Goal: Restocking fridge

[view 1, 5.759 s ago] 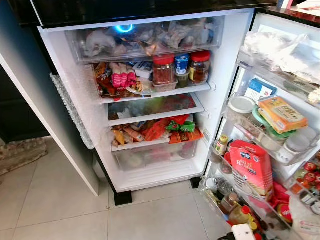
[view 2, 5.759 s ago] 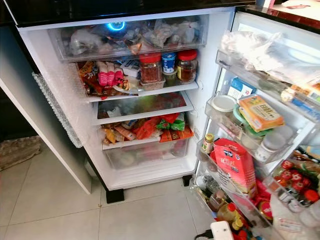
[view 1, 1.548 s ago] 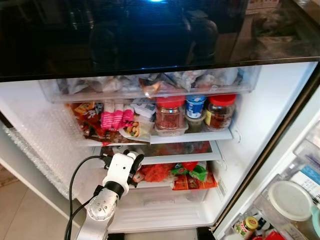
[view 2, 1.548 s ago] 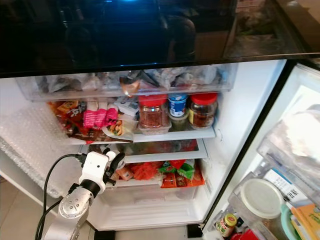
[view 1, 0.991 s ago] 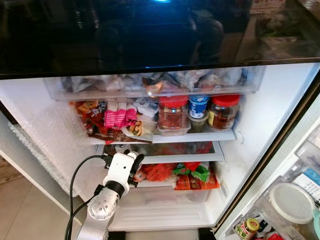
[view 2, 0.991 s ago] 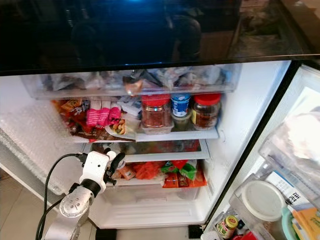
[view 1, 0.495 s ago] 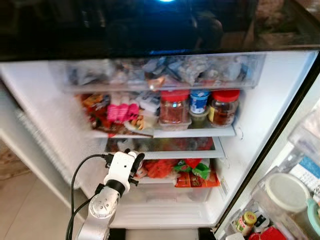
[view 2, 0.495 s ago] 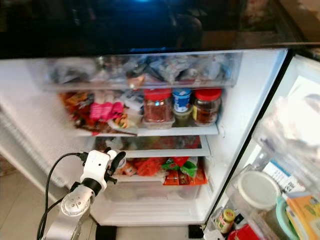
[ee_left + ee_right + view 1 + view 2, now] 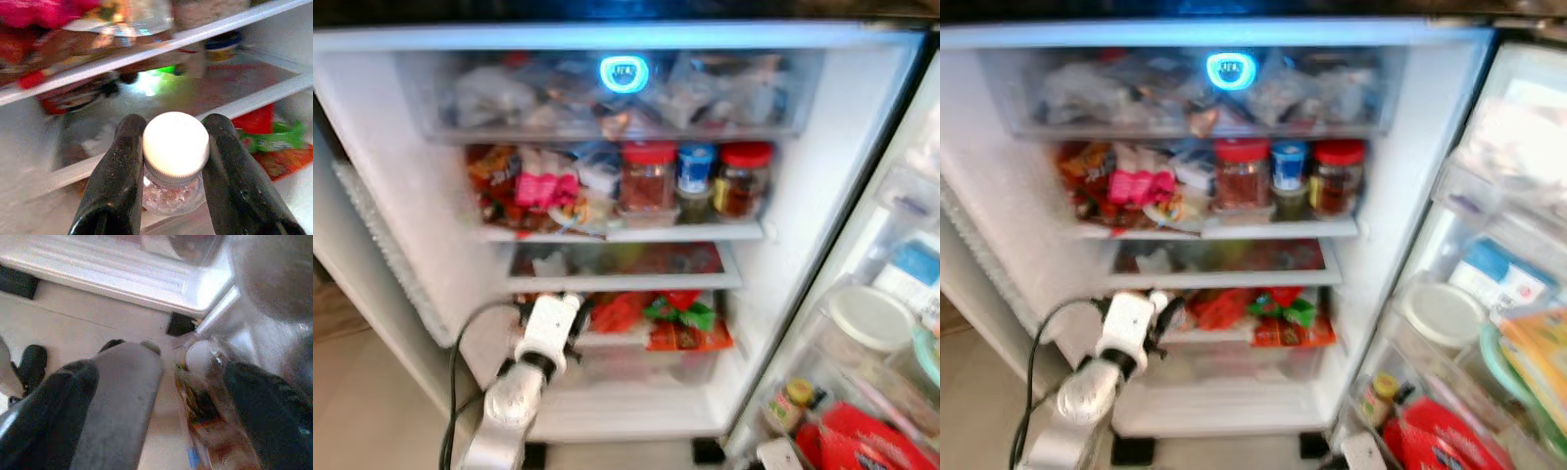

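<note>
The left arm (image 9: 509, 411) rises from below and reaches forward into the fridge (image 9: 803, 196), its silver elbow joint low and its white wrist angled up toward the lower shelves. The left claw (image 9: 172, 161) has its two black fingers (image 9: 117, 171) pressed against either side of a small clear bottle with a white cap (image 9: 175, 147), gripping it just under the cap. The right claw (image 9: 161, 396) hangs low beside the fridge's bottom edge, fingers spread apart.
</note>
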Available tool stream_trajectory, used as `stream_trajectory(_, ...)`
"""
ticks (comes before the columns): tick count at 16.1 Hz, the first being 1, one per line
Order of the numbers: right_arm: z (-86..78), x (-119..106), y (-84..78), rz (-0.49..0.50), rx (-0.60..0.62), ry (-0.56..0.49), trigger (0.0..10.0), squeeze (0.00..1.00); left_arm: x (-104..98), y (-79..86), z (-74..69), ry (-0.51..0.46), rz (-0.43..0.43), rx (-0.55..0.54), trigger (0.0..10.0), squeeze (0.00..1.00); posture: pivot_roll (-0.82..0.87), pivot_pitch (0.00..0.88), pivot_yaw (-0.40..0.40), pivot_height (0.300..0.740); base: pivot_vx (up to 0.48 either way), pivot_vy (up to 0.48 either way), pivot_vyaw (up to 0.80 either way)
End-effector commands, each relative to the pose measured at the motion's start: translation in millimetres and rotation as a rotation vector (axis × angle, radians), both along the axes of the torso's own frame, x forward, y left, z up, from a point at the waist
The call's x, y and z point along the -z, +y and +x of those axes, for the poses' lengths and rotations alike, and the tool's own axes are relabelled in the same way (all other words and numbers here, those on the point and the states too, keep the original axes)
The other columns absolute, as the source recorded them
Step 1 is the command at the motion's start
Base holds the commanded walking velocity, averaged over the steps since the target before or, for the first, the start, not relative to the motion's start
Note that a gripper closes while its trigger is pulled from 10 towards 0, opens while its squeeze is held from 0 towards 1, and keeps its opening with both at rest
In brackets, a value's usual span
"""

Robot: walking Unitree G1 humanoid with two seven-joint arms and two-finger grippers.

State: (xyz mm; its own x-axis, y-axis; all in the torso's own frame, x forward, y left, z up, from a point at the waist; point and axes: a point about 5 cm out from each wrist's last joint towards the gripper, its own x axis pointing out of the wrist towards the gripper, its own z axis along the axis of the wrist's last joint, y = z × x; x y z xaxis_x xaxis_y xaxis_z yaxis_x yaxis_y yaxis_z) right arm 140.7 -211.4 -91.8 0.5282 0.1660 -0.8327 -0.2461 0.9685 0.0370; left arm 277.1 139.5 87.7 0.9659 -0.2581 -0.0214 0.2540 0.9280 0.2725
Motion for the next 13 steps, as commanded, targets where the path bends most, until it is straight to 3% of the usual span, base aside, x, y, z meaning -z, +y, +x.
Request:
stream_trajectory(1, -36.2, 12.7, -6.8, -0.048, 0.018, 0.154, 10.0, 0.0, 0.6, -1.7, 1.3, 0.0, 0.023, 0.018, 10.0, 0.0, 0.03, 0.0, 0.012, 0.64, 0.0, 0.0, 0.0)
stream_trajectory(6, -34.3, 12.9, -2.3, -0.047, -0.005, 0.145, 10.0, 0.0, 0.5, -1.4, 5.1, -0.006, 0.07, 0.029, 10.0, 0.0, 0.02, 0.0, 0.014, 0.64, 0.0, 0.0, 0.0)
stream_trajectory(9, -37.1, 13.5, -3.2, -0.053, -0.005, 0.15, 10.0, 0.0, 0.4, -2.5, 5.4, -0.009, 0.081, 0.034, 10.0, 0.0, 0.03, 0.0, 0.011, 0.64, 0.0, 0.0, 0.62)
stream_trajectory(13, -36.9, 13.1, -5.0, -0.046, 0.003, 0.156, 10.0, 0.0, 0.4, -3.5, 6.2, -0.012, 0.094, 0.036, 10.0, 0.0, 0.02, 0.0, 0.012, 0.64, 0.0, 0.0, 0.0)
